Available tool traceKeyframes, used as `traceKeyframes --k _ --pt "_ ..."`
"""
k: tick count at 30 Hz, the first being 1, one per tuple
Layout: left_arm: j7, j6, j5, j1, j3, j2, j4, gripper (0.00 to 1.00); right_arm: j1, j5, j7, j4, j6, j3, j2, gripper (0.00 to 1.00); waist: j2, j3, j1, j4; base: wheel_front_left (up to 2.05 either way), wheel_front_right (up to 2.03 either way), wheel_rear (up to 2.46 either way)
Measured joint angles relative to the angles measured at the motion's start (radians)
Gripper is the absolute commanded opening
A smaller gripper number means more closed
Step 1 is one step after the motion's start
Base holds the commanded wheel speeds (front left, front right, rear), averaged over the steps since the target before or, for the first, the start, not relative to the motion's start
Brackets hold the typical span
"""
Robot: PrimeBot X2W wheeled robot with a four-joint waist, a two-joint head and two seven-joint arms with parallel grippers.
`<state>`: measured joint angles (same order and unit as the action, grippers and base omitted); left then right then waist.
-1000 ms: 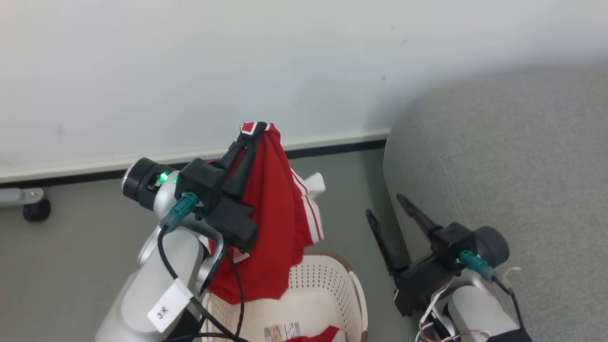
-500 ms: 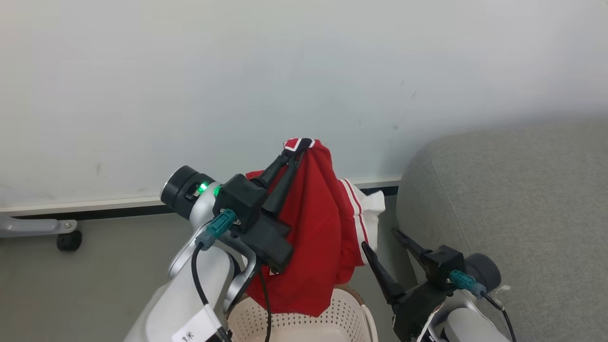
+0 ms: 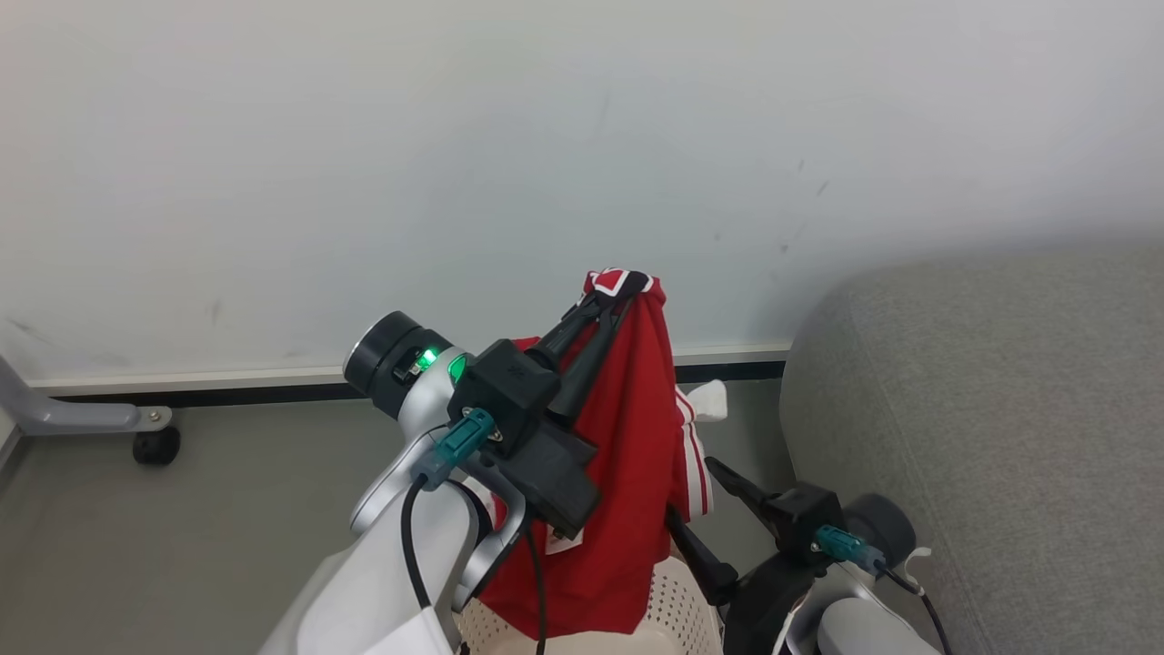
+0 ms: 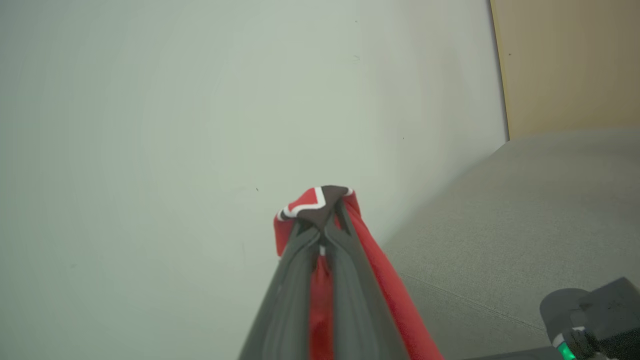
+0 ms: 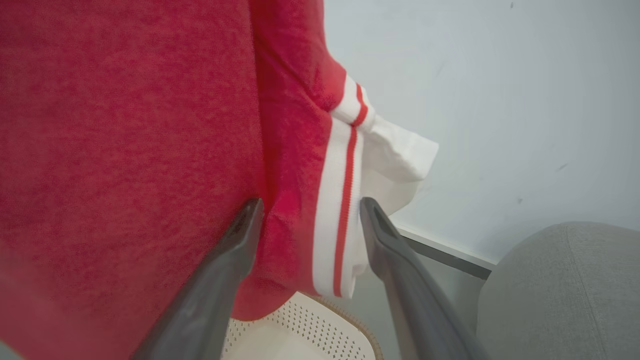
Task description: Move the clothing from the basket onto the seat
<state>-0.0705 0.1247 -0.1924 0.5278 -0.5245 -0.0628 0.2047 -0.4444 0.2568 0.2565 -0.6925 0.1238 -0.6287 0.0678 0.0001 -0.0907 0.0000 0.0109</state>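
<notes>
1. Left wrist view: the left gripper (image 4: 324, 222) is clamped tight on a navy, white-edged corner of a red garment (image 4: 395, 295). The cloth is pinched right at the fingertips, so the rest hangs free below.
2. In the head view that gripper is raised high, fingers pointing up and to the far right. The height probably serves to lift the hem out of the basket (image 3: 677, 605).
3. The garment hangs directly above the basket. I cannot tell whether its lowest edge has cleared the rim.
4. The right gripper (image 5: 310, 210) is spread wide and holds nothing. Its fingers straddle the white-striped hem, one against the red side and one by the white lining. It seems placed to catch the loose end so the cloth does not drag.
5. The seat (image 3: 982, 409) lies to the right, just beside the basket, with no clothing on the part in view.
6. By my reading this is the carry: the garment is lifted but not yet over the seat, so a swing to the right is what the job calls for.
7. The dangling hem could snag on the basket rim.
</notes>
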Motion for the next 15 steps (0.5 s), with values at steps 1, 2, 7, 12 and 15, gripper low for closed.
traceKeyframes --k 1,2,7,12,15 --pt "0.005 0.0 0.0 0.0 -0.003 0.0 -0.009 0.0 -0.003 0.002 0.0 -0.005 0.0 -0.008 -0.001 1.0 -0.0001 0.001 0.0 0.003 0.0 0.0 0.0" --pt "0.009 0.0 0.0 0.0 -0.007 0.0 -0.018 0.0 -0.011 0.009 0.0 -0.013 0.0 -0.015 -0.002 1.0 -0.0001 0.002 0.0 0.006 0.0 0.0 0.0" --pt "0.026 0.0 -0.005 -0.003 -0.017 0.001 -0.056 0.0 -0.086 0.031 0.0 -0.056 0.001 -0.035 -0.002 1.0 0.0 0.008 0.0 0.018 0.0 0.0 0.0" --pt "0.041 0.0 -0.007 -0.003 -0.018 0.0 -0.082 0.0 -0.134 0.063 0.0 -0.086 0.001 -0.1 -0.002 1.0 0.0 0.017 0.0 0.025 0.0 0.0 0.0" --pt "0.044 0.0 -0.009 -0.003 -0.021 0.0 -0.087 0.0 -0.148 0.074 0.0 -0.089 0.001 -0.135 -0.002 0.36 0.0 0.02 0.0 0.027 0.0 0.0 0.0"
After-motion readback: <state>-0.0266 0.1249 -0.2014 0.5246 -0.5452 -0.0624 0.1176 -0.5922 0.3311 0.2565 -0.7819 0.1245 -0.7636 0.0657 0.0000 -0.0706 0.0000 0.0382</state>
